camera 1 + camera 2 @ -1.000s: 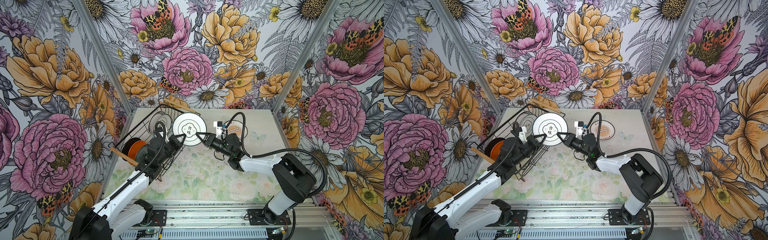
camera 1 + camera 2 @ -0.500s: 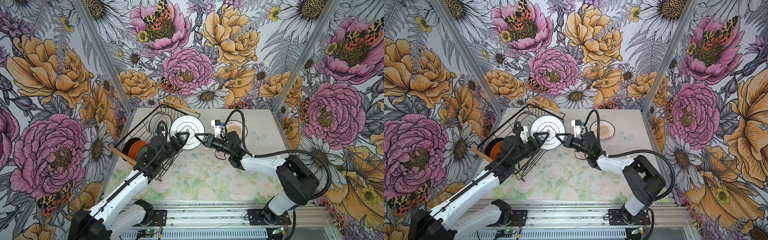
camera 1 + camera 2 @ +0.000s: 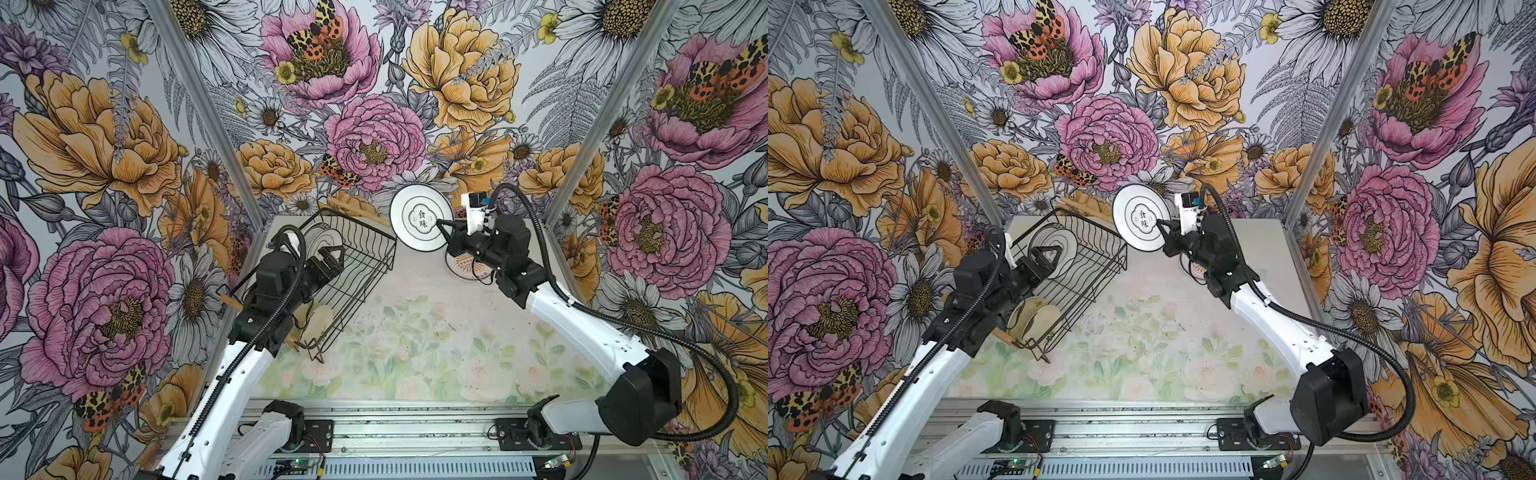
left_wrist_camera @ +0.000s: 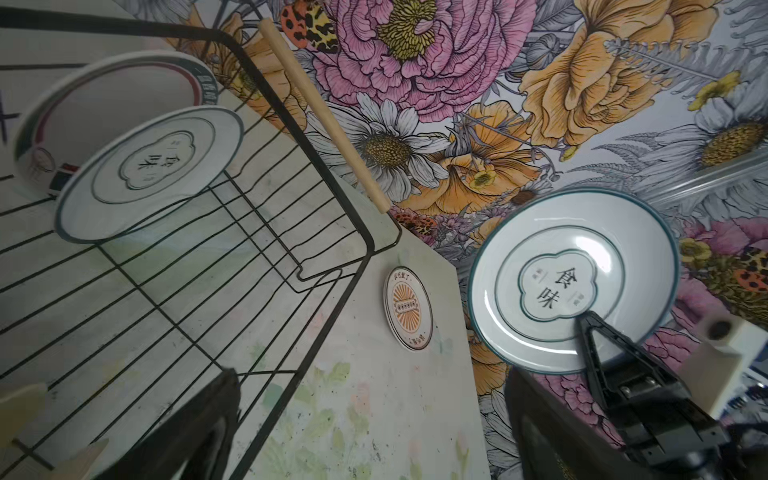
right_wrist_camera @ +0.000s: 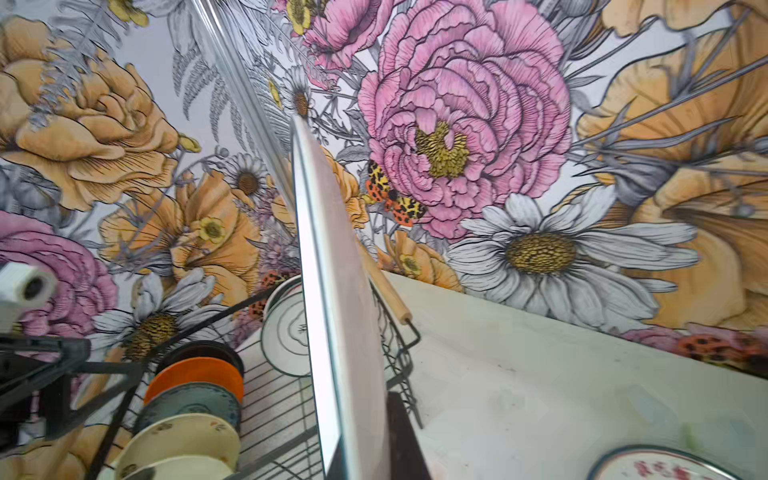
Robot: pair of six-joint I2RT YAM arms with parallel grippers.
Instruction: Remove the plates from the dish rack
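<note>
Here the plate [image 3: 419,218] stands upright, facing the dish rack [image 3: 361,257]

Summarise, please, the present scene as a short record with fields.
right gripper: shut on white plate, held upright outside the dish rack
left gripper: open, holding nothing, at the dish rack
in rack: more plates on edge, among them an orange plate
on table: one patterned plate, lying flat
</note>
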